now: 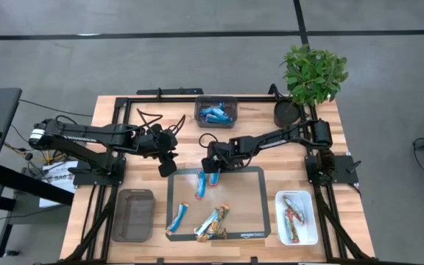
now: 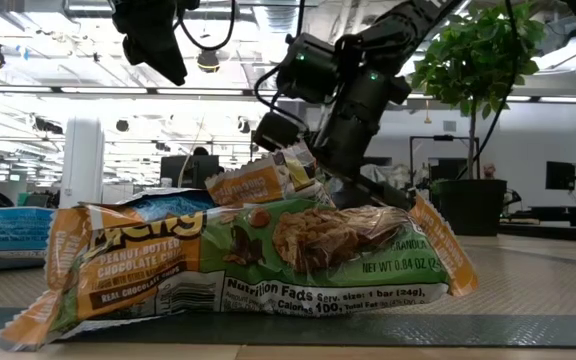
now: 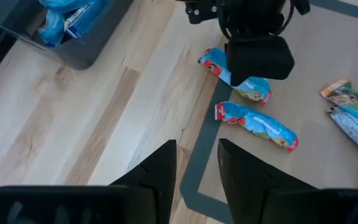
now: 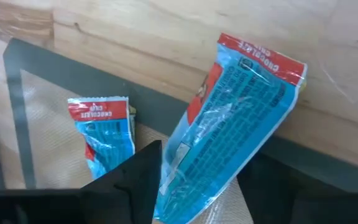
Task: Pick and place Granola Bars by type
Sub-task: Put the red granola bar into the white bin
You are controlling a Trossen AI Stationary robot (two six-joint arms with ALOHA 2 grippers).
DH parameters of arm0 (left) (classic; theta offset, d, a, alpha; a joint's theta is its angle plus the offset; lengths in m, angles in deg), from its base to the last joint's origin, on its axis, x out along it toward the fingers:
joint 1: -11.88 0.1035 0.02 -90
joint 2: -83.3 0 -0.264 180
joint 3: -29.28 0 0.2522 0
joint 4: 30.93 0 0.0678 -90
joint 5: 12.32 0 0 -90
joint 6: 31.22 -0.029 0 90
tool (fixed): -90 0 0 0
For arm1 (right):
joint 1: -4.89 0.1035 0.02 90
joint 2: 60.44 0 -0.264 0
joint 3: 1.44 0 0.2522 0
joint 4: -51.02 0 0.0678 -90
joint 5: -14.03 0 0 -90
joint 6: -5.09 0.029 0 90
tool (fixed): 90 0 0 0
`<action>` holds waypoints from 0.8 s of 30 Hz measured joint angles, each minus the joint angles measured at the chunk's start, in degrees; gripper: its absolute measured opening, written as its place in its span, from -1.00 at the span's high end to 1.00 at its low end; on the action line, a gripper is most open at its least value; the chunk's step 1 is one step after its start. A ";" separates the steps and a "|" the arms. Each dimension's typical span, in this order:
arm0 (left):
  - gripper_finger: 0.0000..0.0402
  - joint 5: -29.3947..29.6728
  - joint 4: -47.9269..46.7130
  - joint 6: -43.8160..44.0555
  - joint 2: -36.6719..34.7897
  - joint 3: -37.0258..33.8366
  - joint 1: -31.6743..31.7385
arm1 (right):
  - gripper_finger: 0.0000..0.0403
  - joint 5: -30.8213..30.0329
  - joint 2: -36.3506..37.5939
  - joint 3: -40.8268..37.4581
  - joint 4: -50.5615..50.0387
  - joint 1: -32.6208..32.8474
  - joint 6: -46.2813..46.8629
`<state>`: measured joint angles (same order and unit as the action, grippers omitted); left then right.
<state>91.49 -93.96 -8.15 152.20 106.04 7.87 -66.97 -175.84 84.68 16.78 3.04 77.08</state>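
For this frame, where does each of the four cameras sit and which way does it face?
High: overhead, straight down; both arms, grey mat.
Low: table height, level into room; green-orange wrapped bar, both arms above.
Left wrist: past left gripper, open, toward two blue red-ended bars.
Right wrist: right gripper open around blue bar.
Shared: that blue bar appears overhead too.

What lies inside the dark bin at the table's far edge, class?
The dark bin holds a pile of blue-wrapped granola bars. How many there are, and whether anything lies beneath them, cannot be seen, because the top wrappers cover the rest.
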 joint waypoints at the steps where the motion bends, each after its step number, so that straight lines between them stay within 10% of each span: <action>1: 0.46 0.00 -0.01 0.00 0.00 0.00 0.00 | 0.11 -0.51 0.04 0.00 -0.06 0.02 -0.19; 13: 0.46 0.02 -0.15 -0.66 0.02 0.00 0.00 | 0.88 1.76 0.24 0.01 2.72 -0.15 -1.99; 24: 0.46 0.07 0.34 -1.38 0.02 0.00 0.00 | 0.84 19.73 3.16 15.83 -17.50 0.08 -22.85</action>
<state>91.55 -93.62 -9.53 152.23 106.04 7.87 -47.24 -172.68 100.50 -0.72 3.12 54.23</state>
